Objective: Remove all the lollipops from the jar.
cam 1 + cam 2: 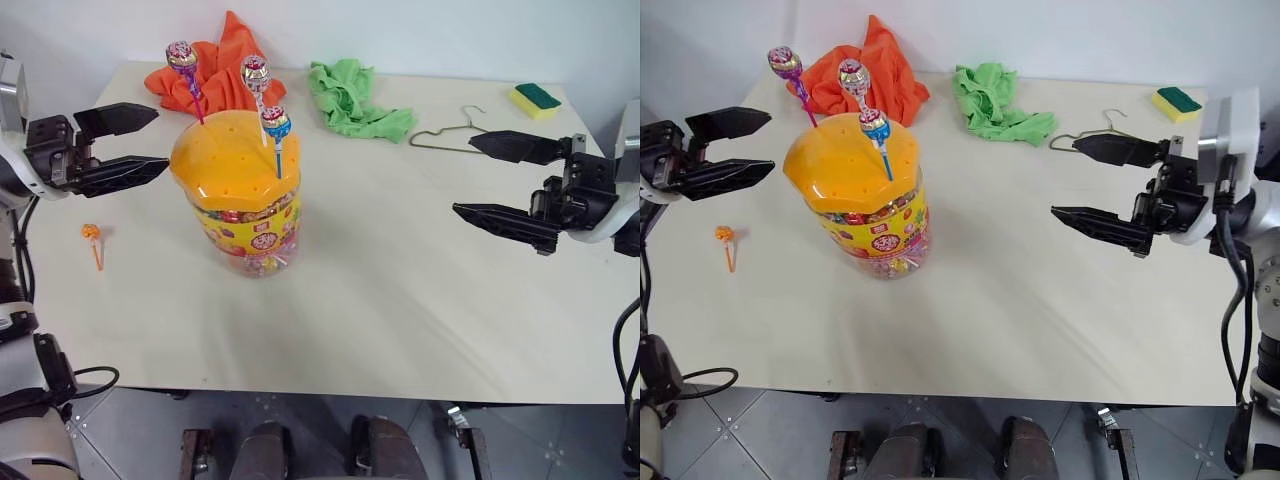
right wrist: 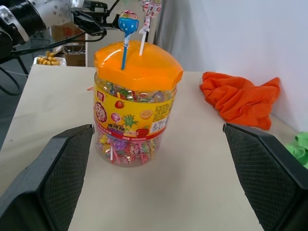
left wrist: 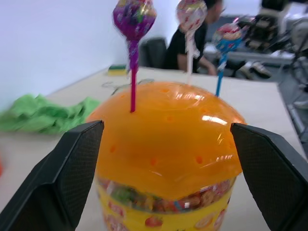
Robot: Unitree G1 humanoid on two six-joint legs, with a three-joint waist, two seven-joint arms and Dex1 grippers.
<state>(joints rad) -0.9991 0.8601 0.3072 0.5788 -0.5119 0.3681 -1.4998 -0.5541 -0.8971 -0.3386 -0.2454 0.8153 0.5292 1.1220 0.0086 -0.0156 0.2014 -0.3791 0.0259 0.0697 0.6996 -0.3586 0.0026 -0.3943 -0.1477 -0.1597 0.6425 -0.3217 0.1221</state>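
jar [image 1: 236,190] upper-left of centre on table [image 1: 400,300]; three lollipops [image 1: 183,58] stand in lid holes, an orange one [image 1: 92,236] lies at left. left gripper [image 1: 128,140] wide, empty, beside lid; right gripper [image 1: 505,180] wide, empty. best: pinch purple stick low, pull straight along it.

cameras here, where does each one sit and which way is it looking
Left eye and right eye views: on the head, looking forward and down at the table, jar and both open grippers, left gripper, right gripper.
Left wrist view: between the left gripper's fingers, facing the jar's orange lid and three lollipops.
Right wrist view: between the right gripper's fingers, facing the jar from the other side.
All share the jar.
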